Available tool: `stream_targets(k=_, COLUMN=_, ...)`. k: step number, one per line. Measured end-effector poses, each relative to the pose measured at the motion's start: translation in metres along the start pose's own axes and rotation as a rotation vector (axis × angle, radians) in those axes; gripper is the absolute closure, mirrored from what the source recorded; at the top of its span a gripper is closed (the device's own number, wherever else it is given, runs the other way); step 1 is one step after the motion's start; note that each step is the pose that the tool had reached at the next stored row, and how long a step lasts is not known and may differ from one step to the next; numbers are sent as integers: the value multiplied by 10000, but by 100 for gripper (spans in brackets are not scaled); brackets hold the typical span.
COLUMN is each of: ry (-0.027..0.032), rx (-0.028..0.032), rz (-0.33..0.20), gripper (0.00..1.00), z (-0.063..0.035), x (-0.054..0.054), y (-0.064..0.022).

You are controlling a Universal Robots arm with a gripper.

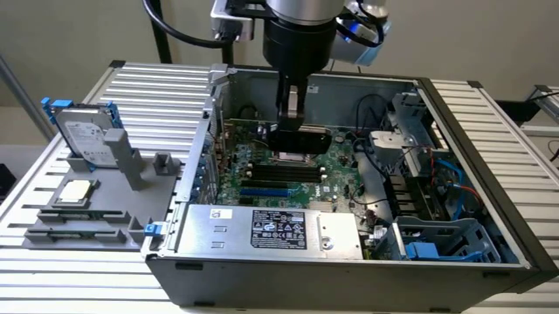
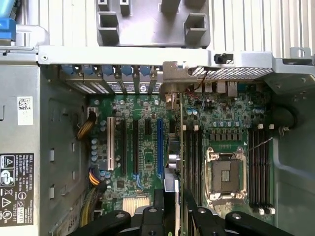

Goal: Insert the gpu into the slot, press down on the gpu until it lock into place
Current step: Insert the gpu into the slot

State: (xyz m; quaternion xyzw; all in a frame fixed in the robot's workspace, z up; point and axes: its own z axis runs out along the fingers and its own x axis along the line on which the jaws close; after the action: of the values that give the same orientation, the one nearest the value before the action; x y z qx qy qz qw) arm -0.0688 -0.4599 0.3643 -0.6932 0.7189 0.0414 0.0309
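The gripper [image 1: 294, 125] is closed on the gpu [image 1: 304, 140] at its upper edge, above the board and not yet in the slot [image 1: 264, 193]. The card seems light, stiff and fragile.

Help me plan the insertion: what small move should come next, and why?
Probably a small sideways shift toward the slot before lowering. The gripper holds the gpu above the motherboard, and in the wrist view the card's edge sits beside the blue strip, not over it.
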Motion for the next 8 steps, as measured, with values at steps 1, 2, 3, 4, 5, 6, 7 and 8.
stream_targets(k=1, ry=1, rx=-1, rz=1, gripper=74, z=18, x=2, y=5)
stream_targets(k=2, ry=1, rx=0, rz=0, gripper=74, z=36, x=4, y=11)
stream_targets(k=3, ry=1, rx=-1, rz=0, gripper=74, z=54, x=6, y=16)
stream_targets(k=4, ry=0, rx=0, rz=1, gripper=74, z=74, x=8, y=22)
stream_targets(k=5, ry=0, rx=0, rz=0, gripper=74, z=92, x=11, y=26)
stream_targets(k=6, ry=0, rx=0, rz=0, gripper=74, z=110, x=15, y=28)
stream_targets(k=7, ry=0, rx=-1, rz=-2, gripper=74, z=127, x=20, y=28)
stream_targets(k=8, ry=1, rx=-1, rz=0, gripper=74, z=144, x=27, y=29)
